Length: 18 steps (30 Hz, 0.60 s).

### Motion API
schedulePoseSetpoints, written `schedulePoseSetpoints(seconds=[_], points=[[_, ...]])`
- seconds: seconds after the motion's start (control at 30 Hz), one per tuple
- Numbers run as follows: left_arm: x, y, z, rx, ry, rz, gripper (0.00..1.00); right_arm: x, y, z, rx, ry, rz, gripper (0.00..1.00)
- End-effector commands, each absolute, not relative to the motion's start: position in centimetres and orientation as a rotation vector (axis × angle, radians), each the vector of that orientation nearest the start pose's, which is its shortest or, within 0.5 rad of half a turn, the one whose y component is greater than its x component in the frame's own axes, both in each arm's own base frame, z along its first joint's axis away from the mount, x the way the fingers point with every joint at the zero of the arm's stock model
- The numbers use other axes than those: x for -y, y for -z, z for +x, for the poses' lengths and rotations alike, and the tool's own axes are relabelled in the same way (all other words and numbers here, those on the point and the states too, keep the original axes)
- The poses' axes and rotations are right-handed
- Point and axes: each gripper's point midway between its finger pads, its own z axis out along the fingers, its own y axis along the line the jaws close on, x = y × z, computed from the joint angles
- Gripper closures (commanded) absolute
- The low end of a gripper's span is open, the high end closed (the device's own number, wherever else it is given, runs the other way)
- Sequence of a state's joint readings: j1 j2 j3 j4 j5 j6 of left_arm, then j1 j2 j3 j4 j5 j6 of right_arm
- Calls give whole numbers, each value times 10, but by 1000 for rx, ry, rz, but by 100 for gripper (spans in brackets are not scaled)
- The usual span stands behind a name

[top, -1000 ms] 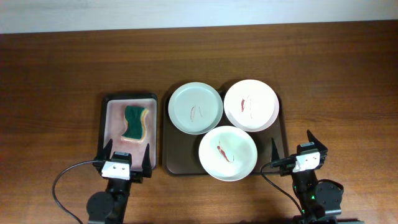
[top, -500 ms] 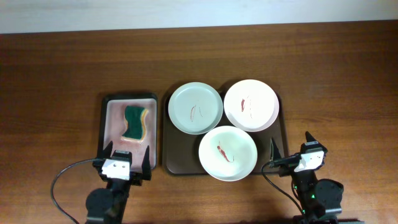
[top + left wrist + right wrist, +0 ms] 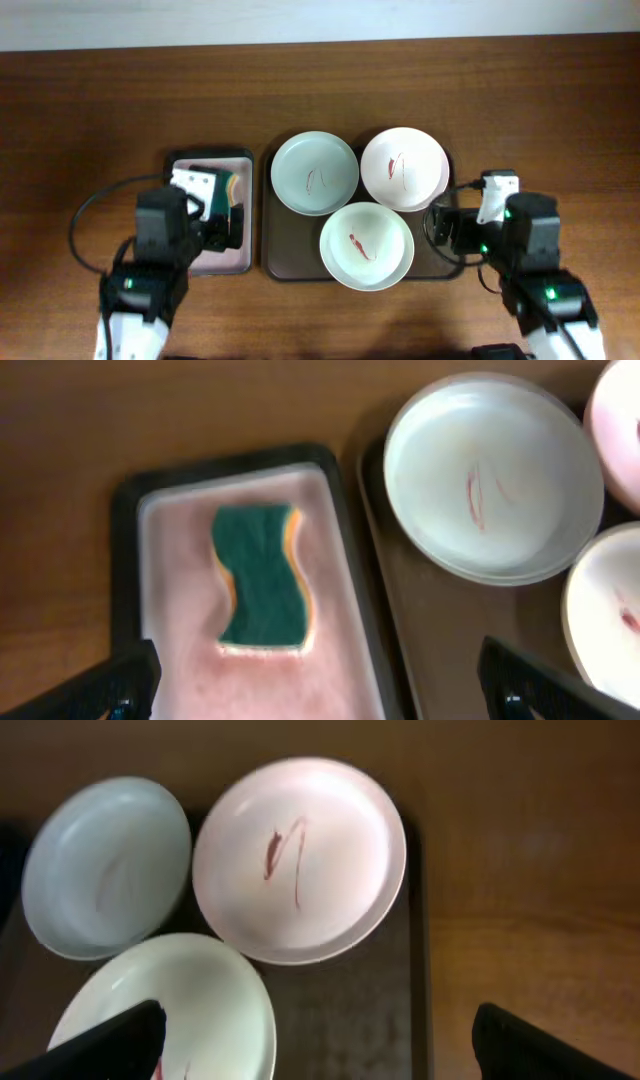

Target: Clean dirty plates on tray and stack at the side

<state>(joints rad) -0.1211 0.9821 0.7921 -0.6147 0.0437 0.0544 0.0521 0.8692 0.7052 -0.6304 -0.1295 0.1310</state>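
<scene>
- Left gripper has advanced, jaws spread, empty; sponge just ahead
- Right gripper, also spread, has advanced; pink plate ahead, so cleaning likely starts

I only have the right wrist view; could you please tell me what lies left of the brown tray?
Observer: A smaller black tray with a pink inside, holding a green sponge.
Operator: Thanks. Where is the left gripper?
Observer: The left gripper hangs open over that black tray, holding nothing.
Operator: How much of the white plate is smeared?
Observer: The white plate has one short red smear near its middle.
</scene>
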Motion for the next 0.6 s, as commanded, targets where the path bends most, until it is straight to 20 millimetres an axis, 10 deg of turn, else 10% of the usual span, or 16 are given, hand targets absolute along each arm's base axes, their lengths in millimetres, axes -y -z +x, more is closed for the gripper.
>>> schedulePoseSetpoints(seconds=[0.0, 0.33, 0.57], points=[[51, -169, 301, -2495, 146, 231, 1, -39, -165, 280, -2465, -259, 46, 1], [44, -173, 337, -2456, 74, 173, 1, -60, -170, 286, -2514, -413, 2, 1], [17, -98, 359, -2644, -83, 9, 5, -60, -169, 286, -2516, -413, 2, 1]])
